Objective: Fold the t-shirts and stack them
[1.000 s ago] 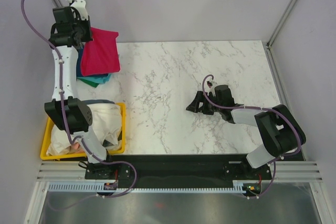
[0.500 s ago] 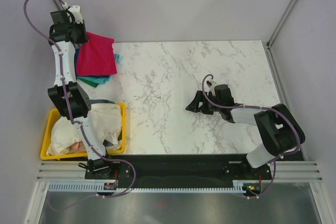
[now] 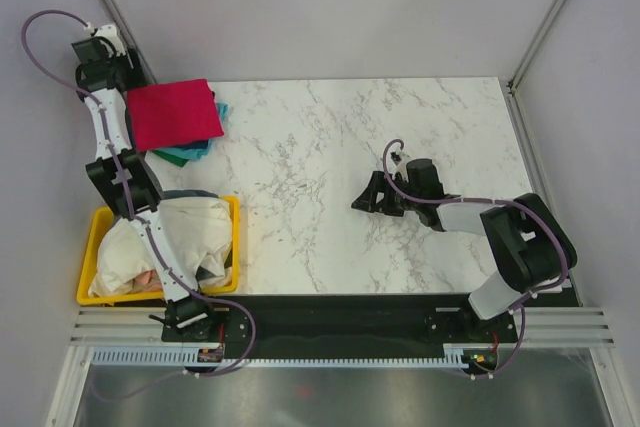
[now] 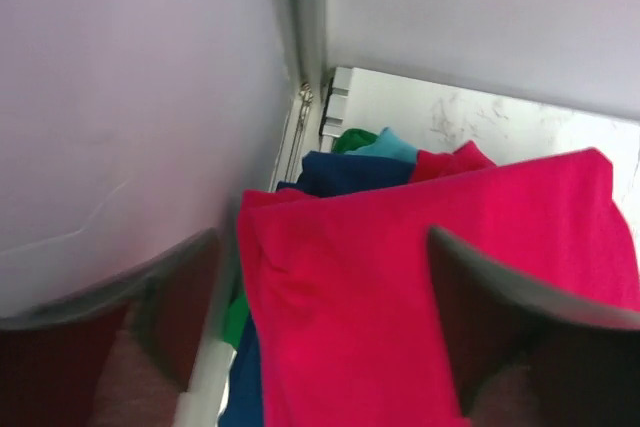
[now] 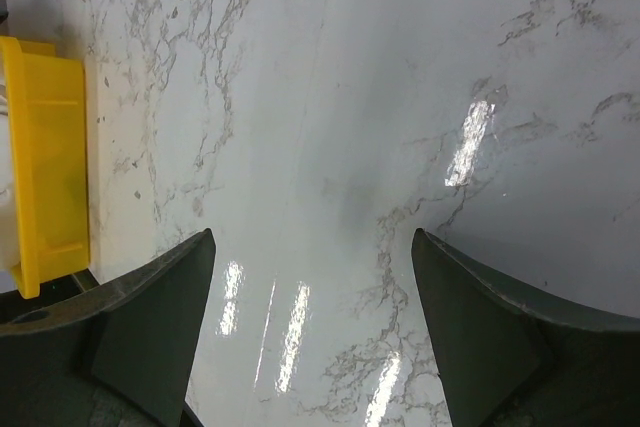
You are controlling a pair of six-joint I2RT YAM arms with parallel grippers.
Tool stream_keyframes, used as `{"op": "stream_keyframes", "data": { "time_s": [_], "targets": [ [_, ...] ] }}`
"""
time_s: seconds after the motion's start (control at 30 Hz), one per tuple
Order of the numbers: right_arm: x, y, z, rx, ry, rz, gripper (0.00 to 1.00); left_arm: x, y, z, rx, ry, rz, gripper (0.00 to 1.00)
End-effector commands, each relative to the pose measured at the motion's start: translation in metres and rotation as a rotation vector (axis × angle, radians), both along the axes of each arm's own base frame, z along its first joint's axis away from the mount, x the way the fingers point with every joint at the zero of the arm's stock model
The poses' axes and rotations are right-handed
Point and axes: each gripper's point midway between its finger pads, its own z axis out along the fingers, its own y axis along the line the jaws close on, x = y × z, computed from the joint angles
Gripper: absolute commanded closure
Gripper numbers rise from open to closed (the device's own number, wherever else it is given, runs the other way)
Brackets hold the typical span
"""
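Reaches with the left arm (image 3: pixel 122 179) straight up the left edge of the top view into the upper-left corner, left gripper (image 3: pixel 112 67) angled down, fingers spread wide with nothing pinched. Keeps the right arm (image 3: pixel 520 237) folded low at right of centre, right gripper (image 3: pixel 366 198) pointing left, jaws wide apart, empty.

White-linked arms (image 3: pixel 108 132) carry bulky black joints (image 3: pixel 525 242) and thin purple cables (image 3: pixel 47 14).

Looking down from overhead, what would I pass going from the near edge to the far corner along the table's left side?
Yellow tray holding white cloth → red t-shirt → left gripper.
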Motion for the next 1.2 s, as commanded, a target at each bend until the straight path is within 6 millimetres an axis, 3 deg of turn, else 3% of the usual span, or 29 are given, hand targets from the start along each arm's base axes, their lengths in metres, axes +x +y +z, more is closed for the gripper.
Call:
{"op": "stream_keyframes", "data": {
  "time_s": [0.0, 0.13, 0.27, 0.33, 0.37, 0.4, 0.43, 0.47, 0.5, 0.53, 0.57, 0.6, 0.63, 0.67, 0.7, 0.73, 0.77, 0.8, 0.83, 0.87, 0.9, 0.93, 0.97, 1.0, 1.03, 1.1, 1.13, 1.17],
  "targets": [
    [0.003, 0.003, -0.003, -0.002, 0.009, 0.010, 0.12, 0.001, 0.033, 0.040, -0.004, -0.133, 0.124, 0.01],
    [0.005, 0.004, -0.002, 0.006, 0.005, 0.011, 0.12, -0.005, 0.018, 0.074, -0.069, -0.192, 0.121, 0.00],
    [0.004, 0.004, 0.000, 0.008, -0.002, 0.012, 0.12, -0.019, -0.016, 0.126, -0.106, -0.261, 0.098, 0.00],
    [0.005, 0.004, 0.001, 0.009, -0.008, 0.010, 0.12, -0.024, -0.034, 0.138, -0.131, -0.272, 0.087, 0.00],
    [0.005, 0.004, 0.001, 0.010, -0.010, 0.010, 0.12, -0.029, -0.042, 0.134, -0.137, -0.255, 0.095, 0.00],
    [0.004, 0.003, 0.000, 0.008, -0.006, 0.009, 0.12, -0.037, -0.064, 0.156, -0.127, -0.280, 0.073, 0.00],
    [0.004, 0.003, 0.001, 0.008, -0.010, 0.008, 0.12, -0.044, -0.075, 0.163, -0.119, -0.284, 0.079, 0.00],
    [0.004, 0.003, 0.001, 0.009, -0.011, 0.006, 0.12, -0.049, -0.087, 0.151, -0.122, -0.249, 0.076, 0.00],
    [0.004, 0.003, 0.001, 0.008, -0.014, 0.006, 0.12, -0.061, -0.116, 0.176, -0.107, -0.283, 0.043, 0.00],
    [0.004, 0.003, 0.002, 0.009, -0.014, 0.005, 0.12, -0.068, -0.130, 0.177, -0.106, -0.278, 0.033, 0.01],
    [0.004, 0.002, 0.002, 0.006, -0.016, 0.002, 0.12, -0.071, -0.155, 0.158, -0.129, -0.231, 0.009, 0.00],
    [0.004, 0.002, 0.002, 0.005, -0.018, 0.001, 0.12, -0.079, -0.169, 0.159, -0.146, -0.228, 0.002, 0.00],
    [0.004, 0.002, 0.003, 0.006, -0.019, -0.001, 0.12, -0.096, -0.182, 0.174, -0.165, -0.255, -0.012, 0.00],
    [0.004, 0.001, 0.002, 0.002, -0.018, -0.003, 0.12, -0.105, -0.205, 0.150, -0.213, -0.200, -0.034, 0.00],
    [0.004, 0.001, 0.003, 0.002, -0.021, -0.004, 0.12, -0.113, -0.216, 0.146, -0.229, -0.196, -0.055, 0.00],
    [0.003, 0.000, 0.003, 0.002, -0.020, -0.006, 0.12, -0.134, -0.229, 0.163, -0.240, -0.236, -0.077, 0.00],
    [0.004, -0.001, 0.003, -0.002, -0.022, -0.012, 0.12, -0.145, -0.250, 0.125, -0.259, -0.162, -0.120, 0.00],
    [0.003, -0.001, 0.005, -0.001, -0.030, -0.015, 0.12, -0.154, -0.253, 0.118, -0.267, -0.164, -0.131, 0.00],
    [0.003, -0.002, 0.006, -0.001, -0.033, -0.019, 0.12, -0.164, -0.277, 0.118, -0.290, -0.181, -0.197, 0.00],
    [0.003, -0.003, 0.007, -0.004, -0.041, -0.025, 0.12, -0.187, -0.288, 0.096, -0.317, -0.146, -0.227, 0.00],
    [0.003, -0.007, 0.008, -0.011, -0.049, -0.042, 0.12, -0.198, -0.293, 0.088, -0.336, -0.134, -0.239, 0.00],
    [0.003, -0.007, 0.010, -0.010, -0.057, -0.045, 0.11, -0.215, -0.299, 0.054, -0.368, -0.061, -0.255, 0.00],
    [0.002, -0.008, 0.011, -0.009, -0.061, -0.046, 0.11, -0.234, -0.303, 0.061, -0.378, -0.087, -0.279, 0.00],
    [0.003, -0.010, 0.012, -0.015, -0.070, -0.057, 0.10, -0.246, -0.306, 0.051, -0.387, -0.071, -0.292, 0.00],
    [0.002, -0.010, 0.011, -0.017, -0.068, -0.059, 0.10, -0.264, -0.311, 0.020, -0.409, -0.009, -0.310, 0.00],
    [0.003, -0.011, 0.011, -0.019, -0.066, -0.061, 0.10, -0.291, -0.313, 0.020, -0.404, -0.043, -0.344, 0.00],
    [0.003, -0.010, 0.012, -0.018, -0.067, -0.060, 0.10, -0.305, -0.313, -0.001, -0.402, -0.013, -0.344, 0.00],
    [0.003, -0.011, 0.011, -0.020, -0.065, -0.061, 0.09, -0.315, -0.311, -0.007, -0.390, -0.006, -0.346, 0.00]
  ]
}}
